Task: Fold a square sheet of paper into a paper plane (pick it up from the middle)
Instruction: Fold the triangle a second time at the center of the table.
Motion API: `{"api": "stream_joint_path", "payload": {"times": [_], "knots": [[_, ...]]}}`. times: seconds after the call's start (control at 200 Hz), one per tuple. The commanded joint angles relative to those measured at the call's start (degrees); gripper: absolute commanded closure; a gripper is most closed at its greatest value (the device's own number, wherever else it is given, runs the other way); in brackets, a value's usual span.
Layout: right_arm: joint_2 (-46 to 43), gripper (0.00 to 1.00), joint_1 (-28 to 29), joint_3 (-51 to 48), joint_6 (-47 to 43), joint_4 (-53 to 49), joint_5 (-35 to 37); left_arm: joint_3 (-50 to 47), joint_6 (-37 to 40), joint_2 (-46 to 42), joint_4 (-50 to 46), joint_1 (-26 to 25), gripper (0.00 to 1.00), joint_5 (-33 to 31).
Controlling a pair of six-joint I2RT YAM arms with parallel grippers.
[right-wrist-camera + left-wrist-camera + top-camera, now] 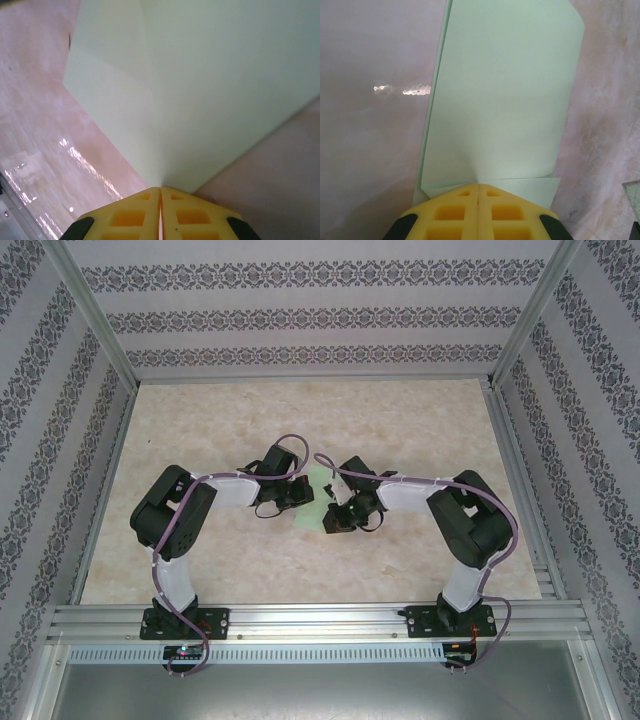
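The square sheet of paper (316, 508) is pale green and sits at the middle of the table between the two arms. In the left wrist view the sheet (505, 90) lies folded in layers, a narrow lower flap showing under the top layer. My left gripper (478, 186) is shut, and the creases run into its yellow fingertips. From above, my left gripper (299, 495) is at the sheet's left edge. My right gripper (329, 511) is at the sheet's right edge. In the right wrist view my right gripper (160, 189) is shut on the paper (215, 85), which rises away from the table.
The pale marbled table (300, 420) has patterned walls on three sides. An aluminium rail (320, 620) with both arm bases runs along the near edge. Open tabletop lies behind and to both sides of the arms.
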Motion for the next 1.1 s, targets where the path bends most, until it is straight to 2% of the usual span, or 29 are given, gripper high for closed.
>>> {"api": "stream_joint_path", "payload": {"times": [0.0,0.27,0.475,0.694,0.889,1.094], "knots": [[-3.9,0.9,0.5,0.7,1.1,-1.8,2.5,-2.2,-0.3,4.9,-8.9,-0.5,0.96,-6.2],[0.9,0.9,0.8,5.6,2.7,0.0,1.9,-2.1,-0.3,4.9,-8.5,-0.8,0.96,-5.5],[3.7,0.9,1.0,4.8,2.7,-0.3,1.9,-1.3,-0.2,4.9,-8.7,-0.9,0.96,-5.1],[5.3,0.92,1.0,2.2,2.7,-1.3,4.0,0.9,3.1,4.0,-8.7,-1.0,0.95,-4.6],[5.6,0.94,0.6,1.4,3.2,-1.8,5.4,-0.5,3.8,-1.2,-0.6,-1.2,0.91,1.5],[5.3,0.94,0.3,1.5,3.5,-1.6,5.2,-3.5,0.7,-3.7,6.6,-2.2,0.9,5.4]]}}
